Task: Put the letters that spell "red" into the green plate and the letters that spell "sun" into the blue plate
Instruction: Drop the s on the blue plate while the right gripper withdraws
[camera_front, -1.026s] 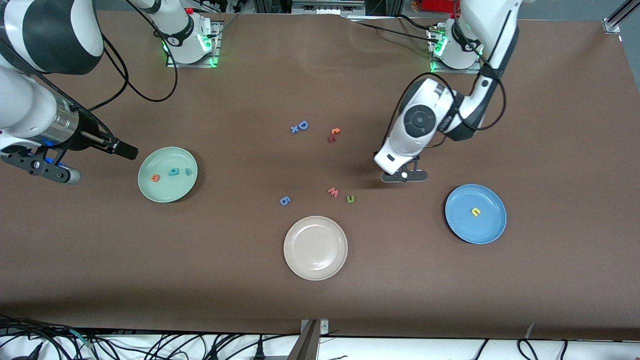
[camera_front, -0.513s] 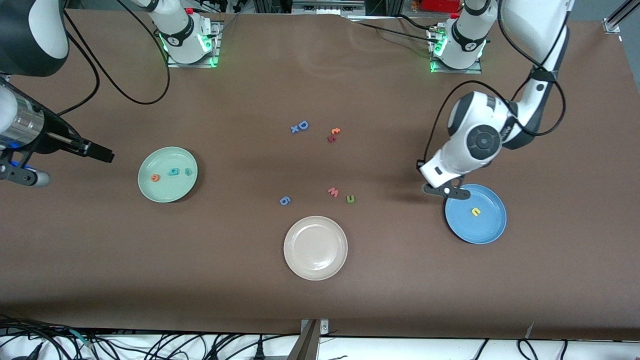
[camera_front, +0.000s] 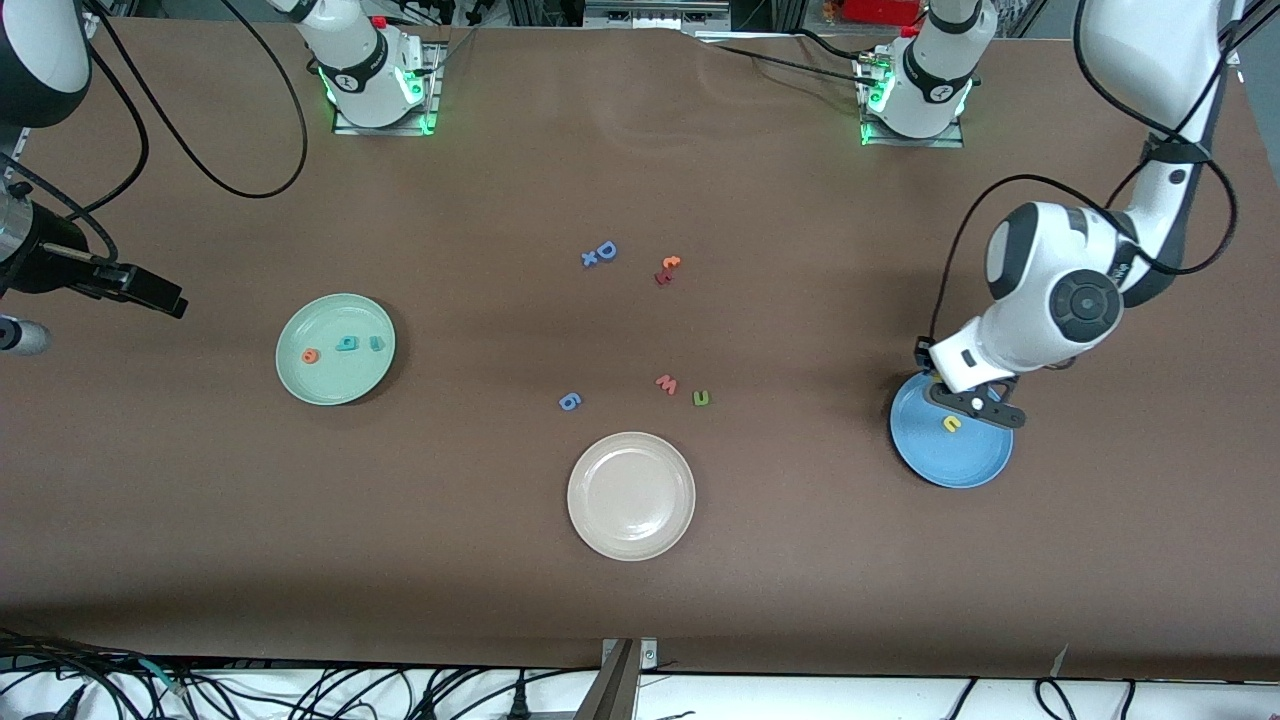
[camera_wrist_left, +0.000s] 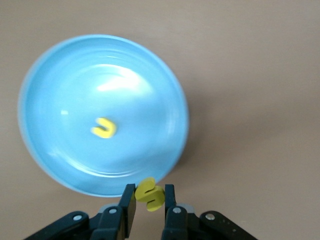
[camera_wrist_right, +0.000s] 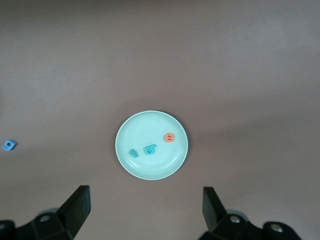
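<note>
White plate (camera_front: 631, 496): nearest the camera, one of it, bare, not part of your job.
Blue plate (camera_front: 950, 455): toward the left arm's end of the bench, one yellow arch (camera_front: 951, 424) already lying in it.
Left gripper (camera_wrist_left: 150, 200): over the rim of the blue plate, fingers pinched tight on the yellow "s" (camera_wrist_left: 149, 194).
Risk at the drop: you're at the plate's edge, not its middle. Let go here and I'd expect the light foam "s" to catch the rim and fall to the bench, or cling to a finger as it opens. Move inward first.
Green arch (camera_front: 701, 398): on the bench near the white plate, just beside the pink "w" (camera_front: 666, 384). It's the last "sun" letter out; a sloppy grab could nudge or take the "w" too.
Blue "g" (camera_front: 569, 402): one, leave it.
Green plate (camera_front: 336, 380): toward the right arm's end; three letters in it, "e" (camera_front: 311, 355), "d" (camera_front: 346, 344), "r" (camera_front: 376, 343). "red" looks finished.
Right gripper (camera_wrist_right: 145, 207): waiting high beside the green plate, fingers spread wide, holding nothing.
Strays farthest out: blue "D" (camera_front: 605, 250) with a small blue piece, and an orange and a red piece (camera_front: 666, 270), four in all.
</note>
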